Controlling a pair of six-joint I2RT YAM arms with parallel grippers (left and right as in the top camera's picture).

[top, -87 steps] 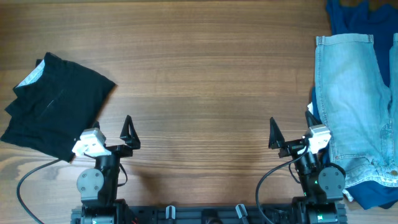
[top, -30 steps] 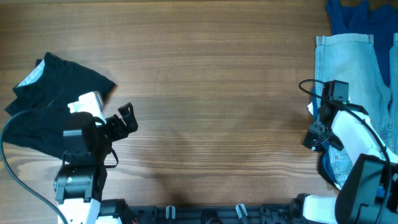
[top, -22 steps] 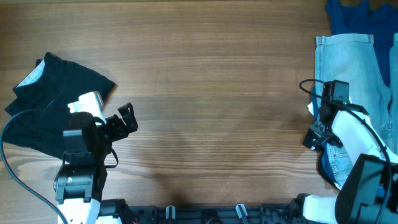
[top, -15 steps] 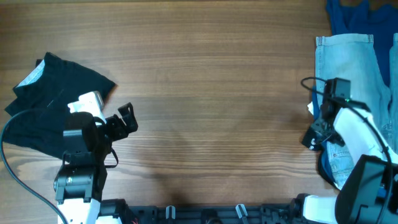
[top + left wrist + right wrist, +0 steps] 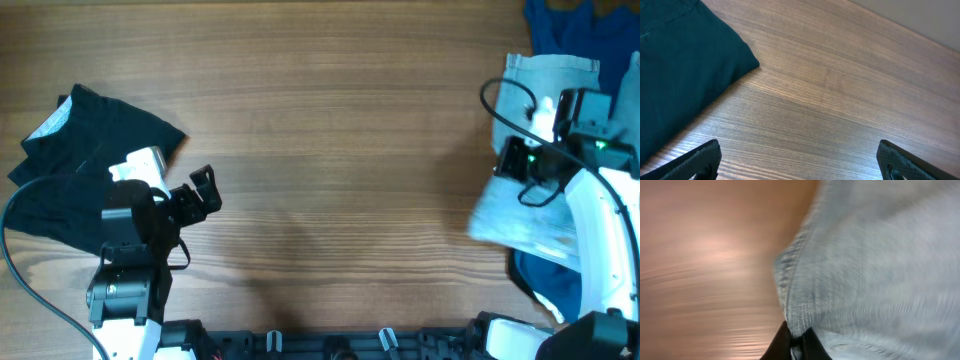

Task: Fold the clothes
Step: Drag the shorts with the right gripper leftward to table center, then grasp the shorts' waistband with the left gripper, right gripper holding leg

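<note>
Denim, pale and faded: the shorts (image 5: 525, 215) sit at the right edge of the bench (image 5: 330, 110), partly over a dark blue cloth (image 5: 555, 25). The right gripper (image 5: 792, 341) has 1 hemmed edge pinched, its jaws closed on the seam. The left gripper (image 5: 205, 190) hangs wide and empty near the black garment (image 5: 85, 165). As I judge it, the pull should run low and steady toward the bench's middle. That should free the shorts without dragging the blue cloth along, so they can be spread flat before any fold.
</note>
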